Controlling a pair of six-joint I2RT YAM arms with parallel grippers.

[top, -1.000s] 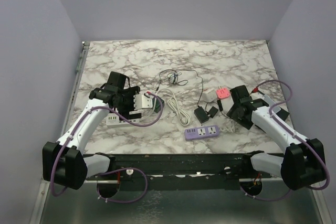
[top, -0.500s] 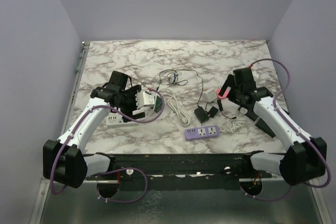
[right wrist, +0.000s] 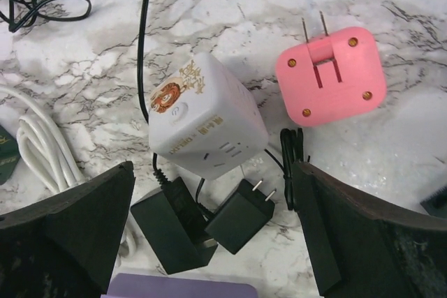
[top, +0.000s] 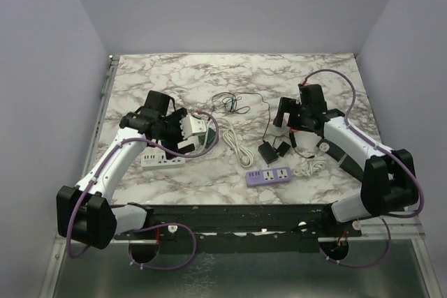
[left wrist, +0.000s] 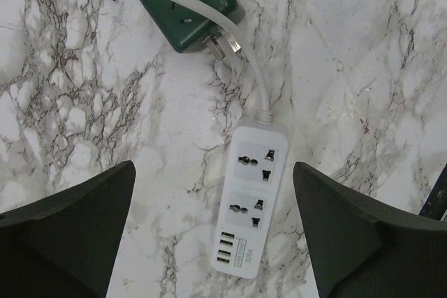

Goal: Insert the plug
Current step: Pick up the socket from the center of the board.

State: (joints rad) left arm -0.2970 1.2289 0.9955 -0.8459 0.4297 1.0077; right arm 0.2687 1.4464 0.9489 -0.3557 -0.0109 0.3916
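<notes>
A grey-veined marble table (top: pixel 307 75) fills the floor between plain lilac walls (top: pixel 230 5). Nearest the arm bases lies a purple power strip (top: pixel 268 176), sockets up. At its 12 o'clock sit a black adapter (right wrist: pixel 241 214) and a black brick (right wrist: pixel 173 232), then a white cube socket (right wrist: pixel 208 120). The pink plug (right wrist: pixel 328 75) lies flat on the marble at the cube's 2 o'clock, in no socket, prongs toward 12. The right gripper (right wrist: pixel 213 167) hangs over these, jaws spread wide, holding nothing.

At 9 o'clock, the left gripper (left wrist: pixel 213 169), equally wide and empty, hovers above a white power strip (left wrist: pixel 250 200). The strip's cord (left wrist: pixel 253 75) runs across a green adapter (left wrist: pixel 188 5) at 2, where bare prongs (left wrist: pixel 222 45) show. A thin black wire (top: pixel 229 102) coils farthest back.
</notes>
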